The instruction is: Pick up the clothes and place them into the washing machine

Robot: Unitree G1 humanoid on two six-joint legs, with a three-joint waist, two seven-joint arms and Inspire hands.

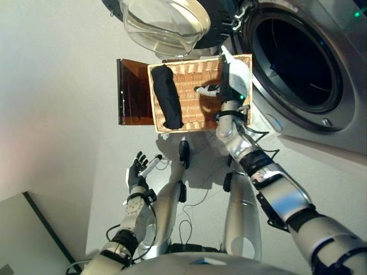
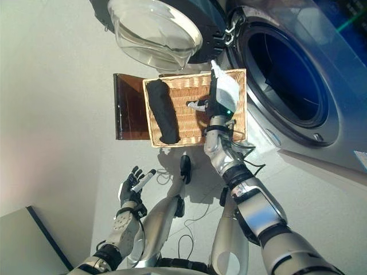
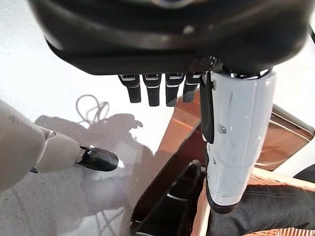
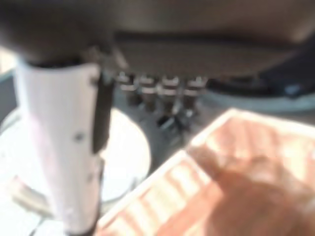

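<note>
A rolled black garment (image 1: 167, 97) lies along the left side of a wicker basket (image 1: 198, 114) on a brown translucent stand in front of the washing machine. My right hand (image 1: 229, 86) hovers over the basket's right part, open, with its white-covered thumb pointing toward the garment and nothing in it. The right wrist view shows straight fingers above the wicker (image 4: 236, 162). My left hand (image 1: 137, 175) hangs low near my body, open and holding nothing. In its wrist view the black garment (image 3: 266, 211) shows past the thumb.
The washing machine's round drum opening (image 1: 298, 57) gapes at the right, just beyond the basket. Its glass door (image 1: 166, 23) is swung open above the basket's far edge. A brown translucent stand sticks out from under the basket's left side.
</note>
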